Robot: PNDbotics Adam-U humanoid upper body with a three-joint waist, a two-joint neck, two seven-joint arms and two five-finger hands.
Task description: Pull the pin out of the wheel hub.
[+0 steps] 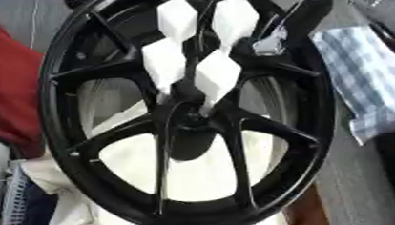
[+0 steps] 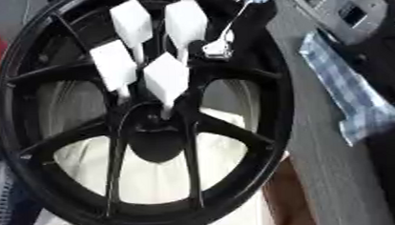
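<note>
A black multi-spoke wheel hub (image 1: 110, 137) fills both views, standing tilted toward me. Several white pins with block-shaped heads (image 1: 217, 75) on thin stems stick out around its dark centre (image 1: 189, 122). My right arm (image 1: 309, 11) comes in black from the upper right. A silver part of my right hand (image 2: 217, 49) reaches over the front of the wheel, just right of the upper pin heads (image 2: 186, 22). The spokes and the pin heads hide little of that hand. My left hand shows in no view.
A blue-and-white checked cloth (image 1: 362, 78) lies on the grey table (image 1: 354, 184) at the right. A cream cloth (image 1: 195, 176) shows behind the spokes. Something red (image 1: 8, 94) is at the left, a slatted basket (image 1: 13, 208) lower left, and a grey device (image 2: 355, 12) upper right.
</note>
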